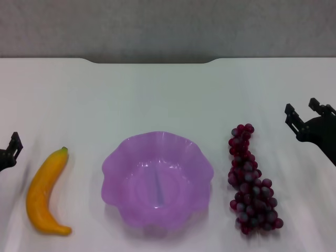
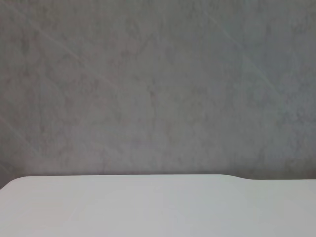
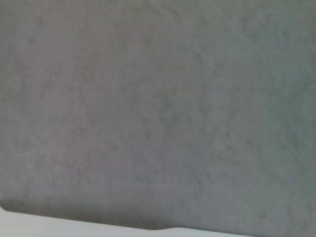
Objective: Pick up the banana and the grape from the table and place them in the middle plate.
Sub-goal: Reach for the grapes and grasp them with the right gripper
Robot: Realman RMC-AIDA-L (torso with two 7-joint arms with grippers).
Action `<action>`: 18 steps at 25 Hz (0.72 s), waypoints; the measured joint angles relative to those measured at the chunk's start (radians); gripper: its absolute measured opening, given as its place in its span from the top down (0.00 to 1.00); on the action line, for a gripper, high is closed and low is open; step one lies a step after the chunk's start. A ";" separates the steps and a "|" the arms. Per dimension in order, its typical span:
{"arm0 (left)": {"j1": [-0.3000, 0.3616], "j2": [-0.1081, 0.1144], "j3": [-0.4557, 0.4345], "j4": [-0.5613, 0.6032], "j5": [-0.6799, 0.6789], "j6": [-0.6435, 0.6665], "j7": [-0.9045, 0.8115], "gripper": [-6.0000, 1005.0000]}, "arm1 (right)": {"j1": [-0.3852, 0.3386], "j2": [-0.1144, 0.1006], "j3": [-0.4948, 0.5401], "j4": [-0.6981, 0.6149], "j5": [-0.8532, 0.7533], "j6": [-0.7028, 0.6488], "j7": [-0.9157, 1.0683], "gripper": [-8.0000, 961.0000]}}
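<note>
Fruit flanking a translucent purple plastic plate (image 1: 157, 178) with a wavy scalloped rim, on a plain white table (image 1: 157, 94).

No writing or labels show. To the plate's left lies a smooth, curved yellow-orange banana (image 1: 46, 193) with a green stem tip; to its right, a long knobbly bunch of dark red-purple grapes (image 1: 251, 184), some greyish. Beyond the banana sits the left gripper (image 1: 9, 151), fingers' state unclear; beyond the grapes the right gripper (image 1: 307, 111), black fingers spread. Wrist views show grey wall.
</note>
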 joint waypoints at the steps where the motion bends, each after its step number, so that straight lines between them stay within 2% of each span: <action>1: 0.001 0.000 0.000 0.000 0.000 0.000 0.000 0.42 | 0.000 0.000 0.002 0.000 0.000 0.003 0.014 0.46; 7: 0.008 0.001 -0.003 0.000 -0.005 0.000 0.001 0.29 | -0.010 -0.004 0.000 -0.002 -0.004 0.004 0.155 0.24; 14: 0.008 0.002 -0.004 0.000 -0.002 0.000 0.001 0.14 | -0.061 0.000 -0.042 -0.005 -0.022 -0.109 0.194 0.09; 18: 0.008 0.002 -0.004 0.000 0.000 -0.001 0.002 0.14 | -0.084 0.002 -0.095 -0.019 -0.023 -0.108 0.215 0.07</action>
